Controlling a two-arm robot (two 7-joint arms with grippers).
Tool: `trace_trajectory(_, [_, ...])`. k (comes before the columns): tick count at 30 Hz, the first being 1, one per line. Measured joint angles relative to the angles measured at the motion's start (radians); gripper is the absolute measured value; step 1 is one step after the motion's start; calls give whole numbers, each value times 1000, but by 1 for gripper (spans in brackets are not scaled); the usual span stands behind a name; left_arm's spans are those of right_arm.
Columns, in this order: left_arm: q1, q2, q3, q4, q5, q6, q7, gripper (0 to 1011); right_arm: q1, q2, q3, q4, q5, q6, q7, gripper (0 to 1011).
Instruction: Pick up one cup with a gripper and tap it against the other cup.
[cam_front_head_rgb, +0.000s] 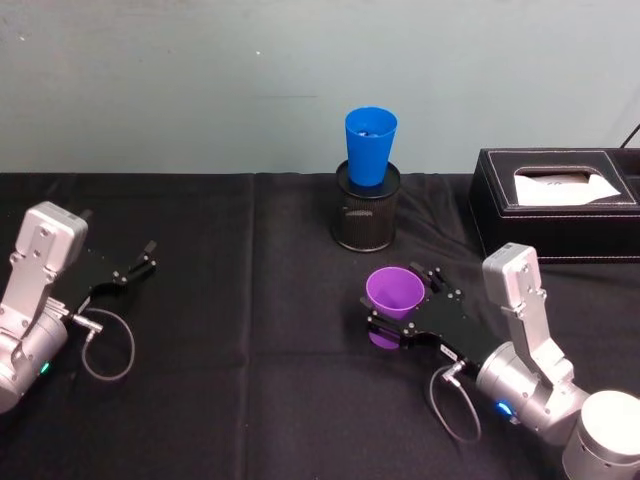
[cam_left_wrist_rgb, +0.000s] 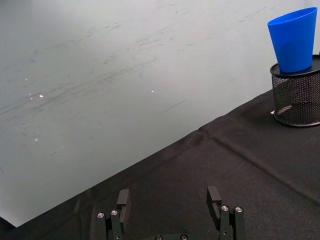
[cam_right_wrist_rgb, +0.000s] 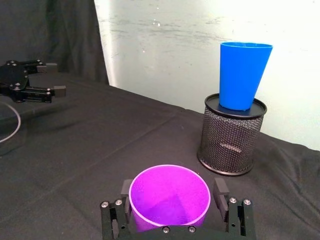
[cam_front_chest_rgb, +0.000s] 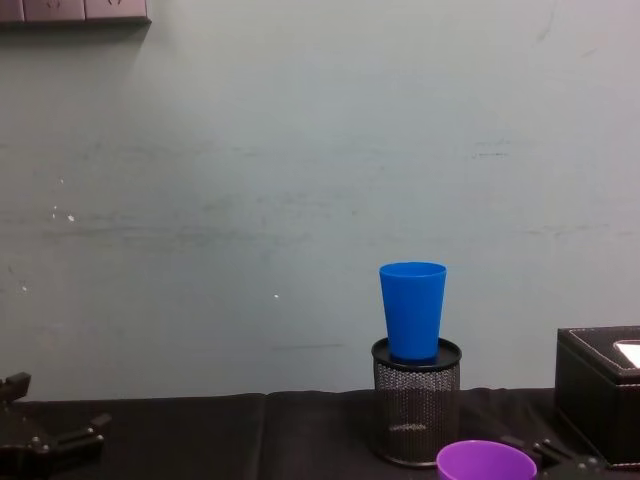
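The purple cup (cam_front_head_rgb: 393, 292) (cam_right_wrist_rgb: 169, 197) (cam_front_chest_rgb: 485, 462) stands upright on the black cloth right of centre. My right gripper (cam_front_head_rgb: 403, 298) (cam_right_wrist_rgb: 172, 192) is open, with one finger on each side of the cup and close to its walls. The blue cup (cam_front_head_rgb: 370, 145) (cam_right_wrist_rgb: 244, 75) (cam_front_chest_rgb: 412, 310) (cam_left_wrist_rgb: 294, 40) stands upright on top of a black wire-mesh pot (cam_front_head_rgb: 365, 220) (cam_right_wrist_rgb: 231, 140), farther back and apart from the purple one. My left gripper (cam_front_head_rgb: 135, 262) (cam_left_wrist_rgb: 167, 197) rests open at the table's left side, holding nothing.
A black tissue box (cam_front_head_rgb: 560, 200) (cam_front_chest_rgb: 600, 390) sits at the back right, close behind my right arm. A cable loop (cam_front_head_rgb: 105, 345) hangs off my left wrist. The pale wall runs along the table's far edge. Bare cloth lies between the two arms.
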Motion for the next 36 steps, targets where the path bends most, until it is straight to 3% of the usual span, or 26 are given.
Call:
trace_trajectory(6, [0,0,0,0,0,0,0,1000,6,-18,9,9,-10,7,2,1003])
trace_trajectory(23, [0,0,0,0,0,0,0,1000,5,-15,7,8,-9,5,2,1003])
trace_trajectory(32, [0,0,0,0,0,0,0,1000,5,-14,7,8,-9,3,2,805])
trace_trajectory(36, [0,0,0,0,0,0,0,1000,5,-14,7,7,-8,3,2,783])
